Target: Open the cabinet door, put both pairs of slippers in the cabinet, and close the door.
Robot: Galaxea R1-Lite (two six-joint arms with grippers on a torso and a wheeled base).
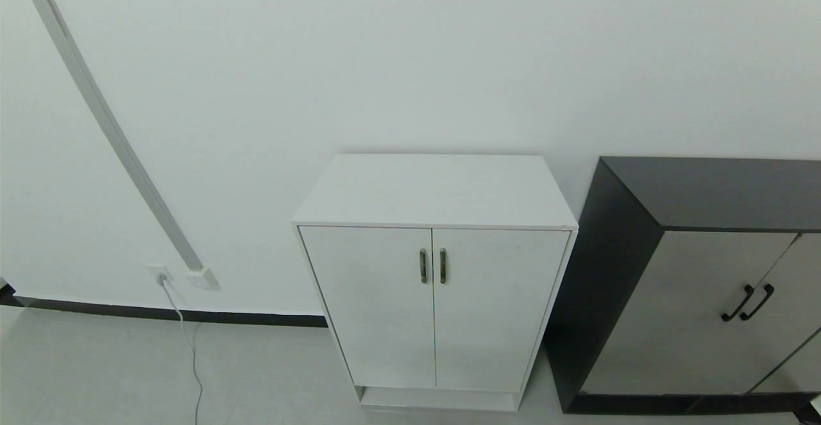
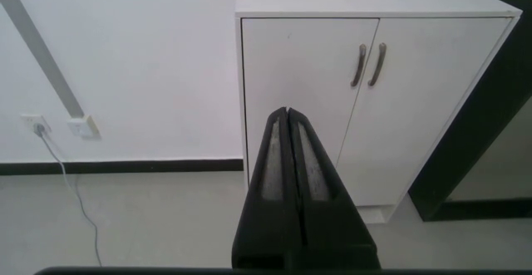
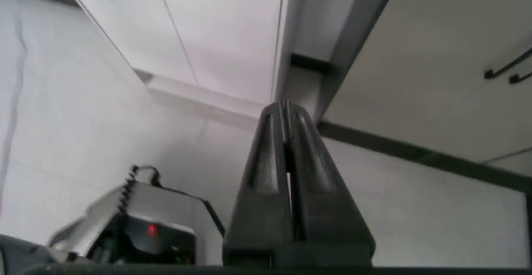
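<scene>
A white two-door cabinet stands against the wall with both doors closed and two metal handles side by side at the middle seam. In the left wrist view the same cabinet lies ahead, and my left gripper is shut with nothing in it, well short of the doors and pointing at the left door. My right gripper is shut and empty, held low over the floor near the gap between the white cabinet and the dark one.
A black cabinet with grey doors and black handles stands close on the right of the white one. A wall socket with a cable trailing onto the floor is at the left. Grey floor lies in front.
</scene>
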